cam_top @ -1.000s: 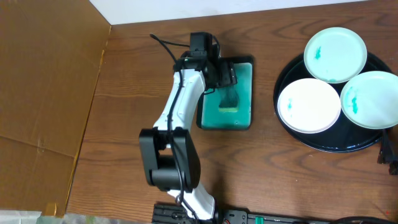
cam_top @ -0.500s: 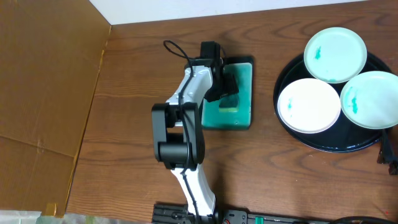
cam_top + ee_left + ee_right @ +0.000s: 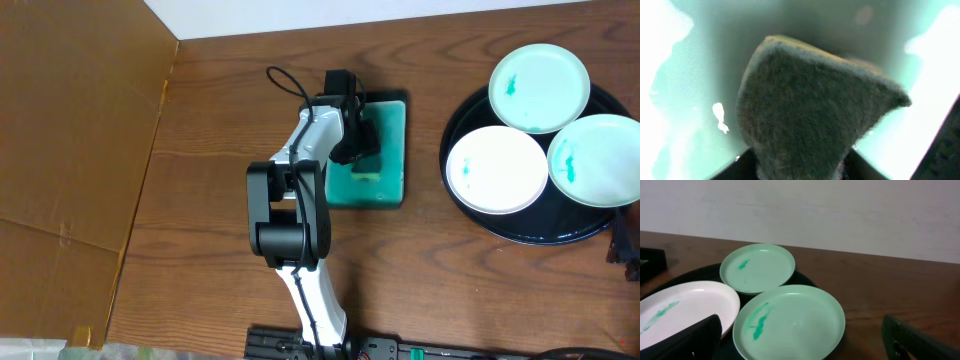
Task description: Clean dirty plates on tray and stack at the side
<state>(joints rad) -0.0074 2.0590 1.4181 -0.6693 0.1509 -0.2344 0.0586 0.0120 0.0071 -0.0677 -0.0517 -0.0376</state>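
**Student:** What does the left gripper [image 3: 362, 140] show?

**Instructor:** It points down into the teal dish [image 3: 390, 190], directly over the sponge [image 3: 367, 165]. In the left wrist view the sponge [image 3: 810, 110] fills the frame. It bulges upward and narrows at its lower end between dark gripper parts. The jaws stand on either side of it, but whether they are clamped firmly on it cannot be told.

**Student:** And the right gripper [image 3: 801, 330]?

**Instructor:** Its jaws are wide apart with nothing between them. It sits at the right edge of the worktop [image 3: 220, 120], near the tray [image 3: 470, 215], and looks across the plates.

**Student:** Where are the task's things?

**Instructor:** All three plates lie on the black tray, at the far right of the worktop and well apart from the dish.
- The far plate [image 3: 538, 87] carries a teal smear on its left side.
- The right plate [image 3: 600, 160] also has a teal smear and reaches past the tray's right rim.
- The left plate [image 3: 497, 170] looks white from above, though the right wrist view shows a faint teal trace on it.

Their rims meet at the middle of the tray.

**Student:** What lies beyond?

**Instructor:** A brown cardboard sheet [image 3: 70, 150] covers the left of the scene.
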